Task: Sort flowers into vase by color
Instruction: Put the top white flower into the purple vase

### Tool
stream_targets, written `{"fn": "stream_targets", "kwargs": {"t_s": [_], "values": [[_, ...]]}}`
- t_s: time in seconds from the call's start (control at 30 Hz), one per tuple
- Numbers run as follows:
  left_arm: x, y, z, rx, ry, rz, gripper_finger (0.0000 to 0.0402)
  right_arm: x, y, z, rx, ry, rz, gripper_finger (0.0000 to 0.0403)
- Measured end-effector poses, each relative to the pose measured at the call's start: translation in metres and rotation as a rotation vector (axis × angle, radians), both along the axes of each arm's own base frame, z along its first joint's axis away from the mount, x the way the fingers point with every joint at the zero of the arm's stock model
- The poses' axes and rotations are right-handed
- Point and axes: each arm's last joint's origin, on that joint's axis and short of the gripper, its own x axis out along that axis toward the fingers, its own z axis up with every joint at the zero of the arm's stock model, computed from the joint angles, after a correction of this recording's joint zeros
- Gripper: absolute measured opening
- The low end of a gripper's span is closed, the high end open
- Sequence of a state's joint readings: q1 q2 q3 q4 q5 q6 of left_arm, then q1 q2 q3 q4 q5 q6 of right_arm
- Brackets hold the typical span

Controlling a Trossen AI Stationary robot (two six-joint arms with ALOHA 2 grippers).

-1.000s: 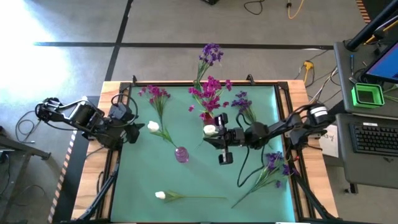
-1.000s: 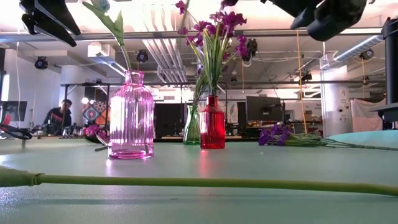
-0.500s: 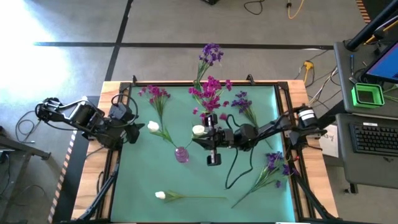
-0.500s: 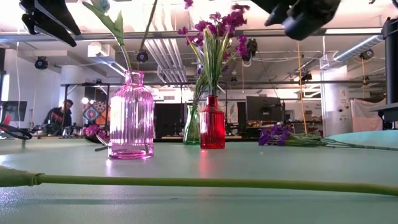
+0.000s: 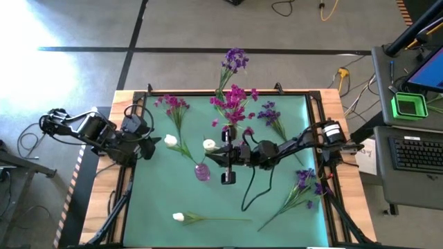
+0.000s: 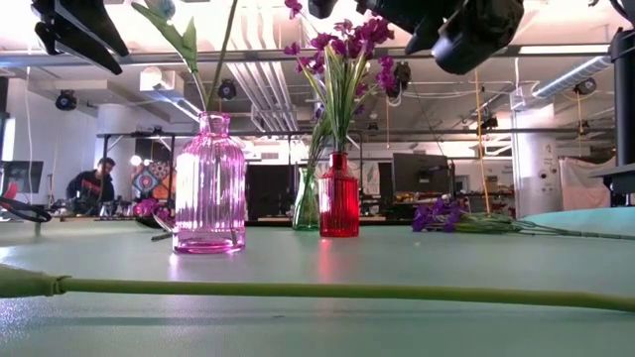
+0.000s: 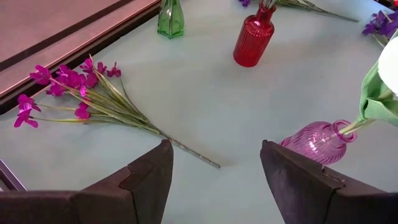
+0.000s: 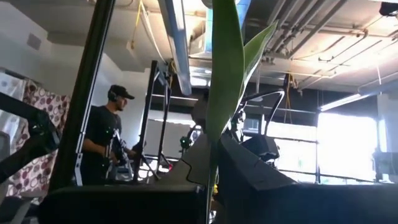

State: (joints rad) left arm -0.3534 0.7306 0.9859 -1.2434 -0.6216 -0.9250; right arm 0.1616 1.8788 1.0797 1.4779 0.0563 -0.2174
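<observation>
Gripping white tulip (image 5: 209,144) by stem, right hand (image 5: 226,153) clamps tight above surface (image 5: 277,207), just beside pink vase (image 5: 202,171); bloom points away from its fingertips; left hand (image 5: 149,146) spread wide, empty, second white tulip (image 5: 170,141) just beyond.

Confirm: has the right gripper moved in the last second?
Yes. Right gripper, holding a white flower, moved from beside the red vase toward the pink vase.
</observation>
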Motion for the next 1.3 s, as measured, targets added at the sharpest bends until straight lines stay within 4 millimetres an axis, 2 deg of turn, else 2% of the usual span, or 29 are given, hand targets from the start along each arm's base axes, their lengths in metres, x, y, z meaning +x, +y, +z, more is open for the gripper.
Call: {"fn": "stream_targets", "kwargs": {"t_s": [1.0, 1.13, 1.3], "values": [[0.0, 0.0, 0.0, 0.0, -0.001, 0.0, 0.0231, 0.009, 0.0, -0.018, 0.004, 0.227, -0.045, 0.0019], [0.0, 0.0, 0.0, 0.0, -0.001, 0.0, 0.0231, 0.01, -0.001, -0.02, 0.008, 0.248, -0.071, 0.0037], [0.0, 0.0, 0.0, 0.0, -0.001, 0.0, 0.0231, 0.011, -0.002, -0.024, 0.021, 0.29, -0.102, 0.0083]]}}
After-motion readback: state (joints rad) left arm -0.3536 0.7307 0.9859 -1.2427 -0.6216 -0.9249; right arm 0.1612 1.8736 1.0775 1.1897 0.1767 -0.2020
